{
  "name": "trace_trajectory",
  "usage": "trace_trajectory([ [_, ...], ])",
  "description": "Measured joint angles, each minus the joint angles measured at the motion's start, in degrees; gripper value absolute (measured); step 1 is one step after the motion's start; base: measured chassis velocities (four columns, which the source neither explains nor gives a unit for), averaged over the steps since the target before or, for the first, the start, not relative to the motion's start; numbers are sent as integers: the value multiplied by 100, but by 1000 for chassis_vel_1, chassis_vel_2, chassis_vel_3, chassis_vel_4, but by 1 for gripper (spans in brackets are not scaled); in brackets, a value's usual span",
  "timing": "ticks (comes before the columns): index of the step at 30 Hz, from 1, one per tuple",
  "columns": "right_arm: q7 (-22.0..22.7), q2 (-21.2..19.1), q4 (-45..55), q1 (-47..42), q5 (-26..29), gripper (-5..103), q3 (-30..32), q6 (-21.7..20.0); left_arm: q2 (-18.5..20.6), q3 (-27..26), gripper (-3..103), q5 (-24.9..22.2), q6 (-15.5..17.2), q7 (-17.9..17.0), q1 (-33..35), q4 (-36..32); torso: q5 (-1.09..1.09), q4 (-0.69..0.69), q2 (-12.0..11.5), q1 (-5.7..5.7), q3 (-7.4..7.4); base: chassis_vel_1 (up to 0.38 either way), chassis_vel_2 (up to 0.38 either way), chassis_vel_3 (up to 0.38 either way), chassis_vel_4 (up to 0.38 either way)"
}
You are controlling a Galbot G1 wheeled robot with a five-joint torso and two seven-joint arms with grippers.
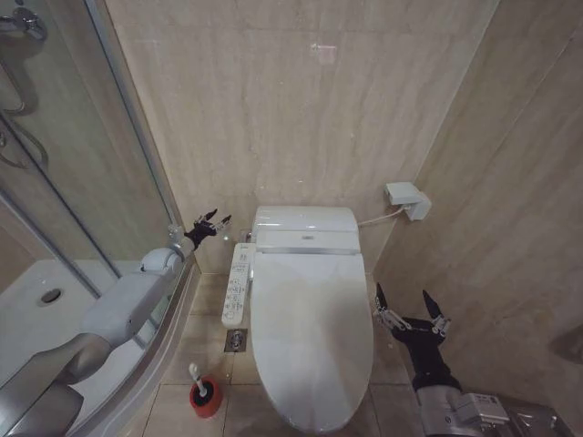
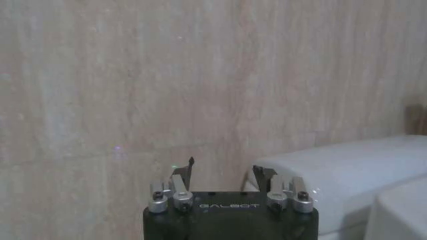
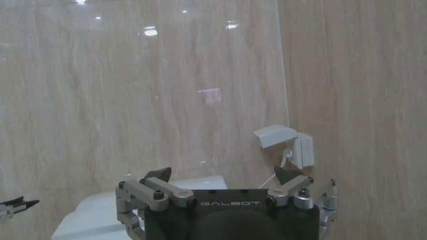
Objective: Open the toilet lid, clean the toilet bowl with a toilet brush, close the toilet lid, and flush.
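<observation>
both grippers empty, lid down

head view: left gripper (image 1: 209,226) hovers spread beside the tank; right gripper (image 1: 409,310) hangs spread beside the closed toilet lid (image 1: 310,332). one lid, one toilet brush (image 1: 198,381) in its red holder (image 1: 206,399), one side control panel (image 1: 238,284).

left wrist view: my fingers (image 2: 184,170) face the wall; i could hit that panel reaching in.

right wrist view: one wall socket (image 3: 288,143); a one-sided lift may slip.

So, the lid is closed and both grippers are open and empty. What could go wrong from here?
1. The left gripper hovers by the wall beside the control panel; reaching for the toilet lid, it might press a button.
2. The lid looks glossy and smooth, so open fingers may slip off its edge.
3. The toilet brush stands low in its red holder near the shower door; grasping it could tip the holder.
</observation>
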Motion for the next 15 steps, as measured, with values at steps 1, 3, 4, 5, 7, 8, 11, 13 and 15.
trace_trajectory([
  [1, 0, 0, 0, -1, 0, 100, 0, 0, -7, 11, 66, 15, 1, 27, 14, 0, 1, 1, 0, -2, -1, 0, 0, 0, 0],
  [3, 0, 0, 0, -2, 0, 100, 0, 0, -19, 27, 62, 29, 3, 45, 31, 2, 0, 0, 1, -5, -3, 0, 0, 0, 0],
  [4, 0, 0, 0, -2, 0, 100, 0, 0, -26, 33, 62, 37, 5, 63, 41, 5, 1, 0, 2, -6, -3, 42, -70, -33, 47],
  [5, 0, 0, 1, -2, 0, 100, 0, 0, -30, 36, 62, 52, 6, 90, 56, 8, 1, 1, 2, -7, -3, 71, -70, -72, 70],
  [7, 0, 0, 0, -2, 0, 100, 0, 0, -34, 37, 62, 62, 7, 103, 66, 9, 0, 1, 2, -7, -4, 42, -66, -72, 70],
  [8, 0, 0, 0, -2, 0, 100, 0, 0, -38, 38, 62, 67, 7, 112, 76, 9, 1, 0, 3, -8, -4, 42, -66, -26, 33],
  [11, 0, 0, 0, -2, 0, 100, 0, 0, -38, 38, 64, 73, 5, 125, 105, 2, 0, 2, 3, -7, -4, 0, 0, 0, 0],
  [13, 0, 0, 0, -2, 0, 100, 0, 0, -33, 38, 64, 79, 1, 150, 120, 0, 0, 2, 3, -6, -3, 0, 0, 0, 0],
  [15, 0, 0, 0, -2, 0, 100, 0, 0, -30, 37, 64, 82, -1, 169, 125, 0, 0, 2, 3, -6, -3, 0, 0, 0, 0],
])
